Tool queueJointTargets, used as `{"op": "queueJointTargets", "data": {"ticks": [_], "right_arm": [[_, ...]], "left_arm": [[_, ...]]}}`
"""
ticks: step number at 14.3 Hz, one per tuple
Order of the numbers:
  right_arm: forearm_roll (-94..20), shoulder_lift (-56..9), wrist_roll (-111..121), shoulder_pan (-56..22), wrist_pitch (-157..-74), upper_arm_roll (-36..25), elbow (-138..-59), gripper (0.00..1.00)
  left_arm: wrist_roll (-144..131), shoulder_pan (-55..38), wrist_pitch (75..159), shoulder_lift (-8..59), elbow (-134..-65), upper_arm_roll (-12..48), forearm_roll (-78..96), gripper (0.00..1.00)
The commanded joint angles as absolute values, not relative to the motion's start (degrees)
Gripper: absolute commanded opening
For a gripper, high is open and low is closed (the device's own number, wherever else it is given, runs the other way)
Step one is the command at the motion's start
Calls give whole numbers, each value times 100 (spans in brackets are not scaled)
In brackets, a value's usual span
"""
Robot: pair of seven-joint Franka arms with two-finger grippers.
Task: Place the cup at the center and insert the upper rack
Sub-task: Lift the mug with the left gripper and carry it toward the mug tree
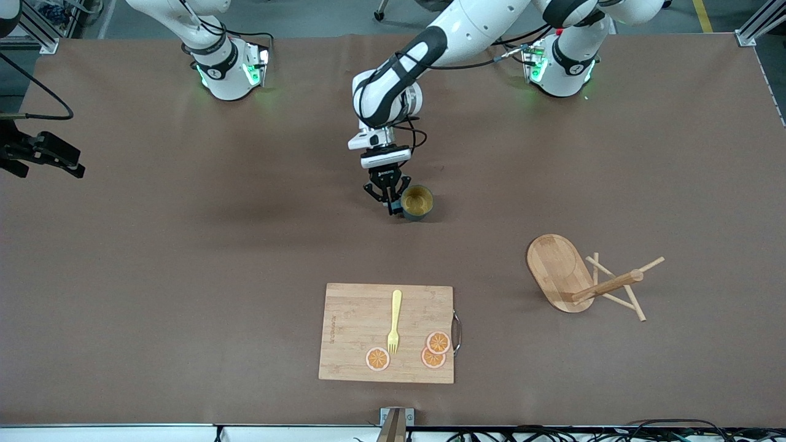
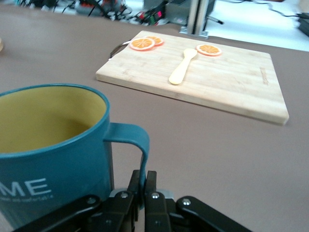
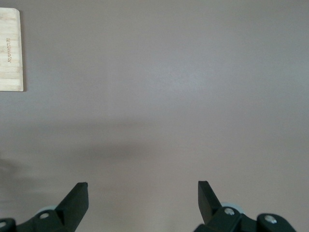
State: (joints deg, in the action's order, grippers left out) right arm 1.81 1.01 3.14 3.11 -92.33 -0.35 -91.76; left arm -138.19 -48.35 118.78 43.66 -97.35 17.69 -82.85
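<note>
The dark teal cup (image 1: 418,202) with a yellow inside stands upright near the middle of the table. In the left wrist view the cup (image 2: 48,145) fills the foreground and its side handle (image 2: 137,137) runs down between the fingers. My left gripper (image 1: 391,205) (image 2: 143,181) is shut on that handle. The bamboo upper rack (image 1: 565,270) stands upright toward the left arm's end, nearer the front camera than the cup. Its post (image 1: 608,285) and thin pegs point away from the oval base. My right gripper (image 3: 142,186) is open over bare table with nothing between its fingers, and that arm waits.
A rectangular bamboo cutting board (image 1: 356,331) (image 2: 231,82) (image 3: 10,48) lies nearer the front camera than the cup. On it are a yellow fork (image 1: 393,322) and three orange slices (image 1: 438,342). Brown table surface surrounds the cup.
</note>
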Motion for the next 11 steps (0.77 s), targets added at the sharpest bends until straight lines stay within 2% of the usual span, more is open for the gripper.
{"op": "queueJointTargets", "data": {"ticks": [1, 6, 11], "right_arm": [[114, 114, 351, 247, -9193, -26, -9158, 100], [97, 97, 290, 229, -9202, -18, -9167, 100], [105, 88, 281, 53, -9220, -18, -9158, 100]], "left_arm": [[-13300, -4589, 12093, 3913, -9624, 1810, -7526, 0], [-12675, -3834, 12725, 2981, -9642, 1889, -5612, 0], [-12647, -3034, 13253, 2515, -9650, 1907, -4178, 0]]}}
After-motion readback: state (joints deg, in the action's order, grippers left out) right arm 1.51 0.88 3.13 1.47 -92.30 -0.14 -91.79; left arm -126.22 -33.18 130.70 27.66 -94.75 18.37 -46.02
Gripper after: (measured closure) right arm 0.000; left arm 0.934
